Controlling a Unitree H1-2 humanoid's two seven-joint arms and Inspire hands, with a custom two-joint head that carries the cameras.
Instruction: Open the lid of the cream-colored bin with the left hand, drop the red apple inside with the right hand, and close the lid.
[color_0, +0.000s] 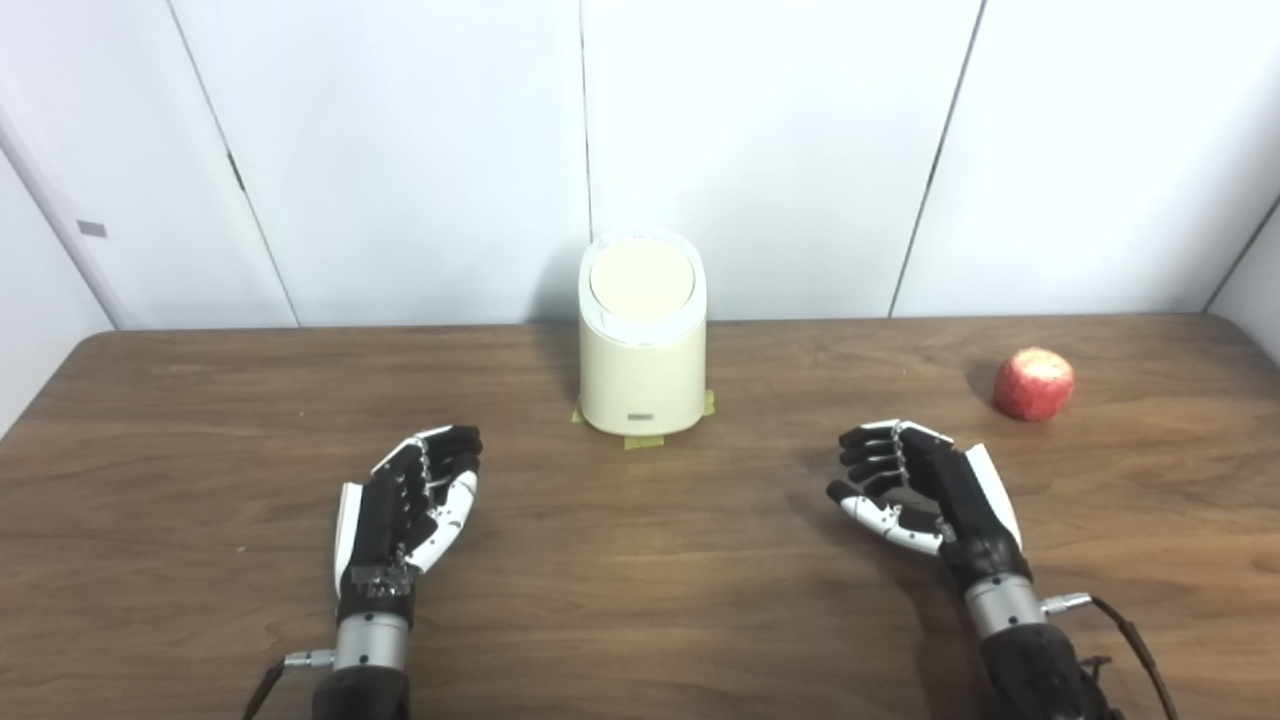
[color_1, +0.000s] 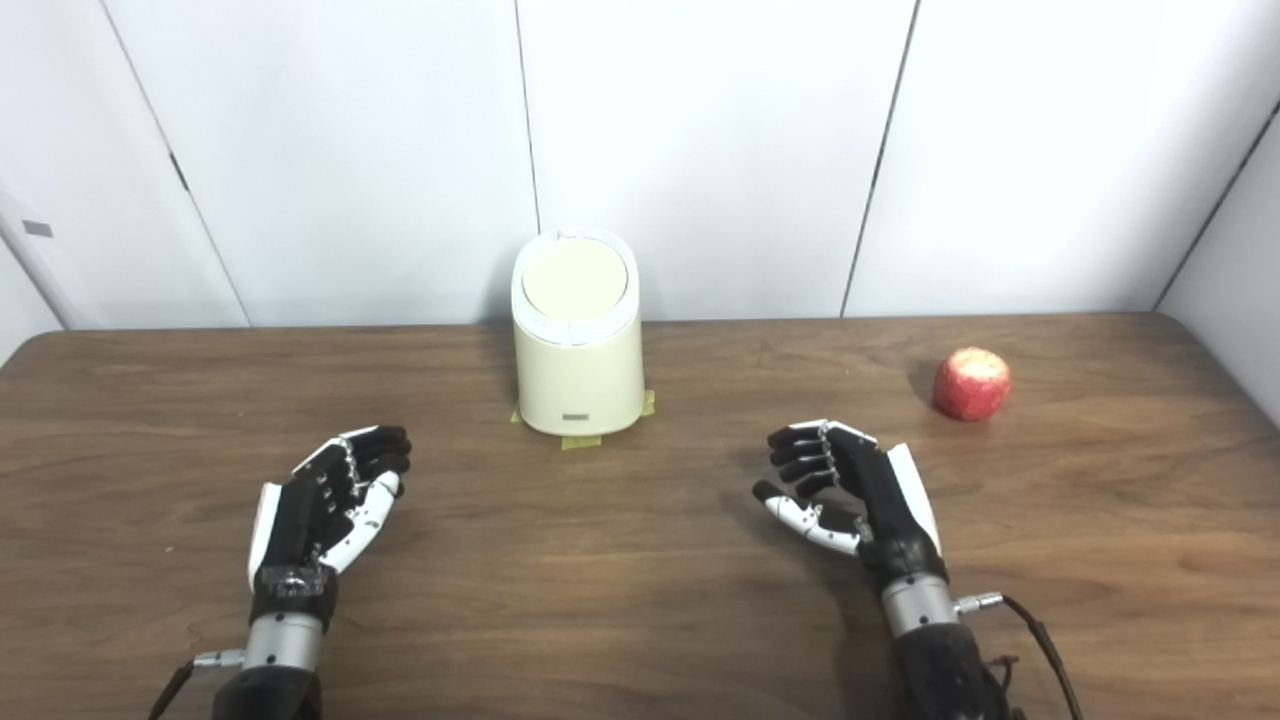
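Behind both hands, white wall panels are backing the brown wooden bench. The cream-colored bin, lid shut, is standing ahead between them. The left hand and right hand are resting empty, fingers loosely curled. The red apple is sitting just beyond the right hand.

Bin: cream-coloured body, glossy white collar around the top, small dark label low on the front.
Lid: flat cream disc, slightly warmer than the collar.
Tape: yellow-olive strips at the bin's base.
Apple: red, mottled with pale pinkish flecks and a lighter top.
Left hand: black fingers and palm, white outer shell and thumb, silver wrist.
Right hand: black and white alike, silver wrist.
Desk: dark brown wood grain.
Wall panels: white, dark seams.
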